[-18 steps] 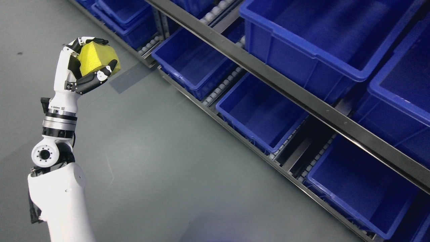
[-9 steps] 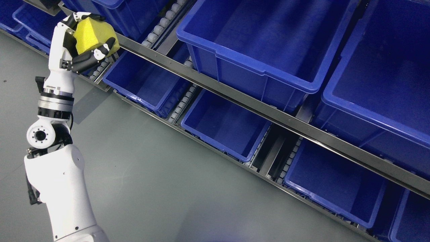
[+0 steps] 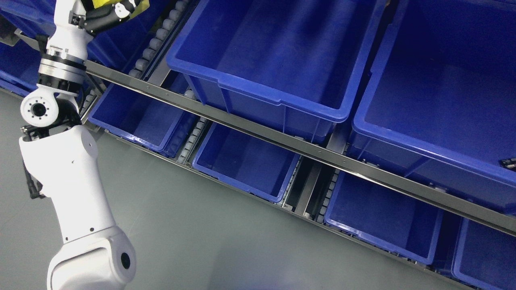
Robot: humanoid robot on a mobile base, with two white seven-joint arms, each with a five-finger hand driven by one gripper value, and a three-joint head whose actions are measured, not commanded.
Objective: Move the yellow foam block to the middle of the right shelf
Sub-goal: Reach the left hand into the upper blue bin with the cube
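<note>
Step in hand: transport. The left robot hand sits at the top left corner of the head view, largely cut off by the frame edge. Its dark fingers are curled around the block, of which only small yellow slivers show at the top edge. The block is therefore held in the air, above the far-left part of the shelf, and has not been set down. The left arm rises from the lower left, with the forearm upright. The right robot hand is not visible.

The shelf runs diagonally across the view. Its upper visible level carries large blue bins, among them a centre bin and a right bin. A lower level holds smaller bins. All visible bins appear empty, except the large right bin, which has a dark object in it at the right edge of the view.

Next move, as a judgement: carry the block rightward across the shelf to the target level, position it over an open bin, lower it inside the rim, then release. Which tier counts as the middle cannot be confirmed from this view.
</note>
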